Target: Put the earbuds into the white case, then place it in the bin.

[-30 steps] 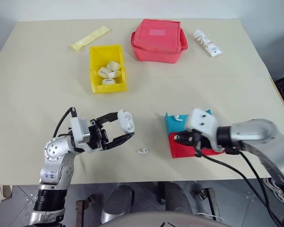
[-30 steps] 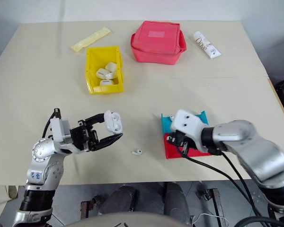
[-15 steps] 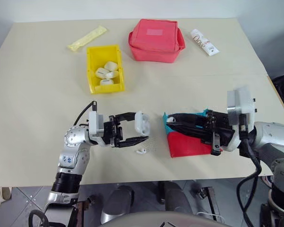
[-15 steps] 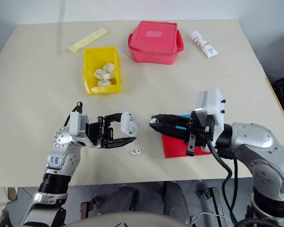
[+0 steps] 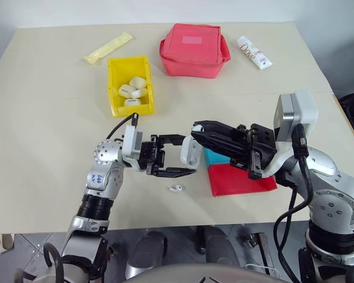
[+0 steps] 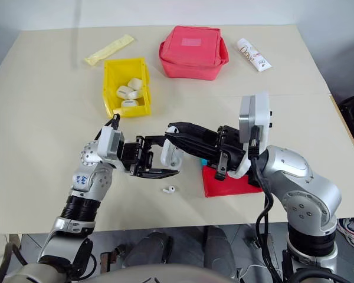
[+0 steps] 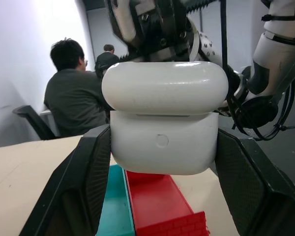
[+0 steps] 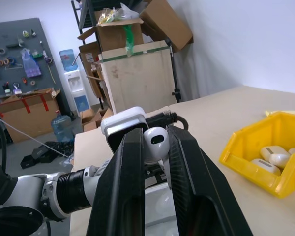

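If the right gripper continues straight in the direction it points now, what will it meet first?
Most likely the white case, held in the left gripper just beyond the right gripper. The right jaws pinch an earbud. Depth between them is unclear.

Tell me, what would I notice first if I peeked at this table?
Right in the middle, above the table, the left gripper holds a white case while the right gripper brings an earbud to it. Another earbud lies on the table just below, and a yellow bin of cases sits further back.
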Action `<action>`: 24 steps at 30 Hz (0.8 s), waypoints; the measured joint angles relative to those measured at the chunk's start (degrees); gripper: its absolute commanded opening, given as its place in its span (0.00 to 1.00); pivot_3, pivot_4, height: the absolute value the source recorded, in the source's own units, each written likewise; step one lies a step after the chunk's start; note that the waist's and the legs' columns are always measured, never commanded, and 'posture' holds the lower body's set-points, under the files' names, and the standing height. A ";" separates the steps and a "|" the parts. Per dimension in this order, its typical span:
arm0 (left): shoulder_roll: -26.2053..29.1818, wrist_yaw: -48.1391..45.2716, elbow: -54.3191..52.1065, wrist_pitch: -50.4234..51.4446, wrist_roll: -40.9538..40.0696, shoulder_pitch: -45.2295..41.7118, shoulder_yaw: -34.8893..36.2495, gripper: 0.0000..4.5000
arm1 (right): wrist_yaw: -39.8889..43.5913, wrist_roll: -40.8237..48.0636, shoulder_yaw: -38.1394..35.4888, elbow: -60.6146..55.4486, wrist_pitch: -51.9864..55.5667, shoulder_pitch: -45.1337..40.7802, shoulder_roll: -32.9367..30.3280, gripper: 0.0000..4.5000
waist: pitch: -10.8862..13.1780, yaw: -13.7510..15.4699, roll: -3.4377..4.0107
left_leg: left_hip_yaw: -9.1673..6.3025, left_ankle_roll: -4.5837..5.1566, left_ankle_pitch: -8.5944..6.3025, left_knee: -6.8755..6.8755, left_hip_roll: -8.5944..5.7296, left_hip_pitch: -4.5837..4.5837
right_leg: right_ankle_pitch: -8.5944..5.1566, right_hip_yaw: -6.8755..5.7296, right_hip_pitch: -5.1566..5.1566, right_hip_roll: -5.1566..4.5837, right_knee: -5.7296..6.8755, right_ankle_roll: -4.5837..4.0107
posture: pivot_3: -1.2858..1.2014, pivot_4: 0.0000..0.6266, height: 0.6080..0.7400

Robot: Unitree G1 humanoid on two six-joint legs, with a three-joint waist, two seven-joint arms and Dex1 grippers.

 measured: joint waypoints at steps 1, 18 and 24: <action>-0.26 -0.19 0.55 -0.17 0.13 -0.11 -0.01 0.62 | -0.43 0.47 -0.03 0.01 0.06 0.42 -0.03 0.08 | 0.00 -0.07 0.00 | -0.01 0.00 0.00 0.00 0.00 0.00 | 0.00 0.00 0.00 0.00 0.00 0.00 | 0.52 0.24 1.00; -3.33 -2.22 7.29 -3.31 0.73 -5.16 0.27 0.62 | -7.42 5.50 1.67 1.04 -2.33 4.99 1.79 0.08 | 0.00 -0.79 0.00 | -0.05 0.00 0.01 0.00 -0.01 -0.01 | 0.00 -0.01 0.00 0.00 -0.01 0.00 | 0.52 0.24 1.00; -3.39 -1.99 7.13 -2.05 0.51 -5.21 1.00 0.62 | -5.48 1.66 2.93 3.91 -5.86 5.58 3.41 0.08 | 0.00 -0.85 0.00 | -0.05 0.00 0.01 0.00 -0.01 -0.01 | 0.00 -0.01 -0.01 0.03 0.01 0.00 | 0.52 0.24 1.00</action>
